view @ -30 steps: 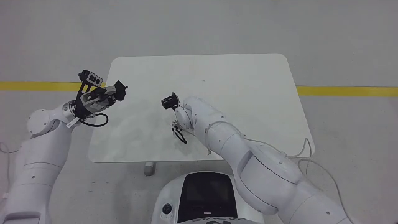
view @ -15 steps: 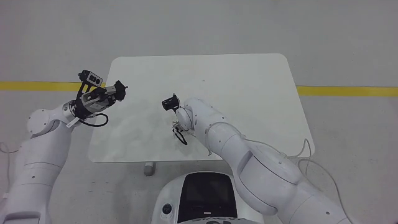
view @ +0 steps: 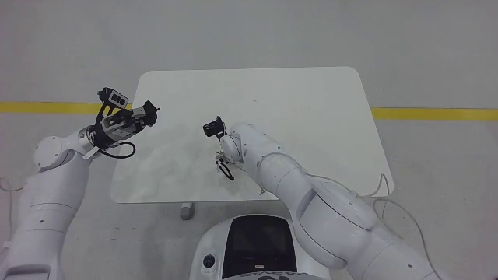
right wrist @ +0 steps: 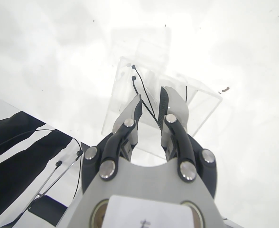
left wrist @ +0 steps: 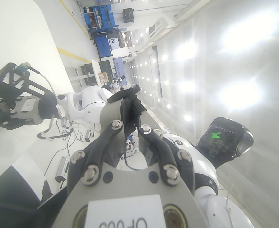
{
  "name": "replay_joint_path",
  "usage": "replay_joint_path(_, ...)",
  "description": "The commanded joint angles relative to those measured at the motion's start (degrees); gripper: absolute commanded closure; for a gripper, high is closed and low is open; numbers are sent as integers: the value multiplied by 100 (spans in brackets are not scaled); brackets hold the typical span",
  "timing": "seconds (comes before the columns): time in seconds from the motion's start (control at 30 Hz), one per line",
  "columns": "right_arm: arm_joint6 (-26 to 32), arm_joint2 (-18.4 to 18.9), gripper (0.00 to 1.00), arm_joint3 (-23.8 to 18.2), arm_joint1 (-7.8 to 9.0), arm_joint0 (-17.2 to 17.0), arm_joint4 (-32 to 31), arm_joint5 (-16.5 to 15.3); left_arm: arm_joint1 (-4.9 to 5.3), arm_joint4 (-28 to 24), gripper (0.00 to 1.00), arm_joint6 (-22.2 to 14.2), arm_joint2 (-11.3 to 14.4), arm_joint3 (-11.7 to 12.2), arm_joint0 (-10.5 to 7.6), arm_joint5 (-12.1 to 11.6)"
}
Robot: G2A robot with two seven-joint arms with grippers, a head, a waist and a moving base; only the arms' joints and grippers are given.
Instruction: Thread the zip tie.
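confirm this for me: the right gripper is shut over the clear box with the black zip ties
Not quite. The right gripper is open, not shut: the right wrist view shows its fingers standing apart. The rest holds: it is over the clear box with the black zip ties.

Bright, overhead glare (left wrist), faint shadows

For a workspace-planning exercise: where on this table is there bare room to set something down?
Bare: the white table's far strip and its whole side beyond the right arm. Crowded: the clear box of zip ties beneath the open right gripper.
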Motion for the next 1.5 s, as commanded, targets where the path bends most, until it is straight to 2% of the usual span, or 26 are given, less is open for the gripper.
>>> replay_joint_path(0.0, 3, 10, 84, 8, 0, -3, -3, 0, 0, 0, 100, 0, 0, 0, 0, 0)
replay_joint_path(0.2, 32, 47, 87, 50, 0, -20, -3, -4, 0, 0, 100, 0, 0, 0, 0, 0)
replay_joint_path(0.4, 40, 62, 100, 93, 3, -11, 37, 0, 0, 0, 100, 0, 0, 0, 0, 0)
replay_joint_path(0.73, 165, 110, 100, 41, -3, 141, 56, 30, 0, 0, 100, 0, 0, 0, 0, 0)
replay_joint_path(1.0, 489, 156, 100, -78, 22, 289, 46, -199, 0, 0, 100, 0, 0, 0, 0, 0)
replay_joint_path(1.47, 306, 374, 100, -289, 177, 270, 149, -163, 0, 0, 100, 0, 0, 0, 0, 0)
